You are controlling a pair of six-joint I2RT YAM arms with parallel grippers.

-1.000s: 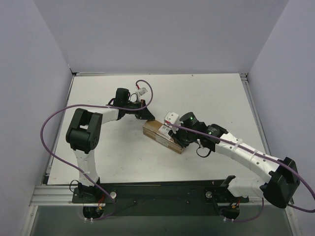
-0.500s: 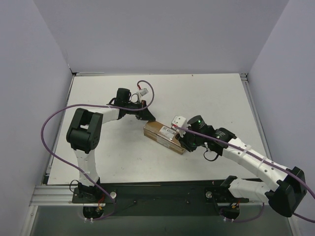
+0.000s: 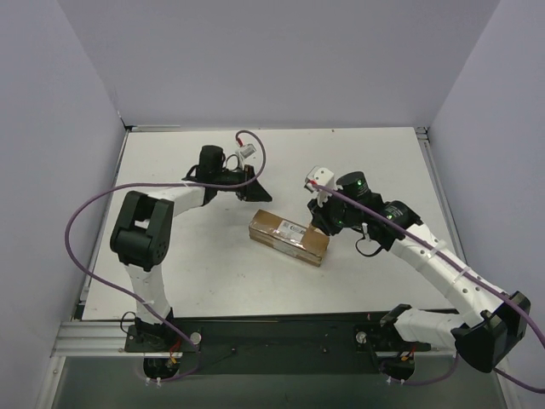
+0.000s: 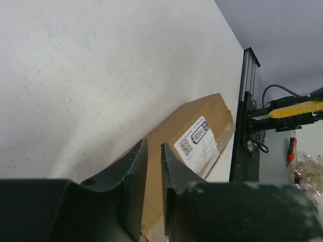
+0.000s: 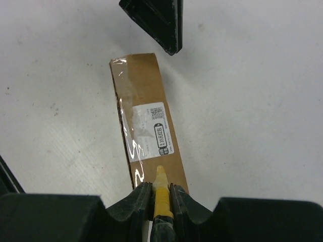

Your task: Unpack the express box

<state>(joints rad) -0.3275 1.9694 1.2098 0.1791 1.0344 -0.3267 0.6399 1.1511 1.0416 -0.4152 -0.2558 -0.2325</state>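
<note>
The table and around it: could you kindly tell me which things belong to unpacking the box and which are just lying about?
Job: box; knife, gripped by the right pincer; left pincer.
Lying about: red-handled item and crinkled wrap, both beyond the table edge.

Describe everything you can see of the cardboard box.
The box is a small oblong brown cardboard carton, lying flat and slanted on the white table. A white printed label sits on top and glossy clear tape runs along its length; it looks sealed. The left fingers stand clear of one end. The yellow knife in the right fingers points at the other end; contact cannot be told.
</note>
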